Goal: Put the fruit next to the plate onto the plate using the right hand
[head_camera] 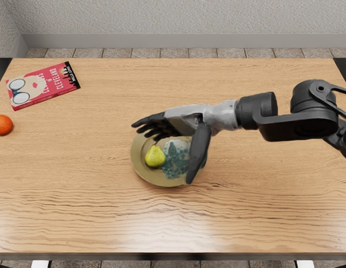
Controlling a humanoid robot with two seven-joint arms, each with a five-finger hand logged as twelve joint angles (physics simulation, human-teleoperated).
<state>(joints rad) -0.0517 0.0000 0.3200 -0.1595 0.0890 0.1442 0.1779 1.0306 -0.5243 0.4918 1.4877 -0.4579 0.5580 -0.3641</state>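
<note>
The pear (155, 157) is seen on the plate (140, 168); the right hand (177, 126) is held above it, fingers spread, nothing grasped.

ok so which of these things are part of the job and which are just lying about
Part of the job:
- pear, lying on the plate
- plate
- right hand, open above the plate

Just lying about:
- orange, far left
- red book, back left

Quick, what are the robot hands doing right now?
Right robot hand: open, holding nothing, over the plate.
Left robot hand: not in the picture.
</note>
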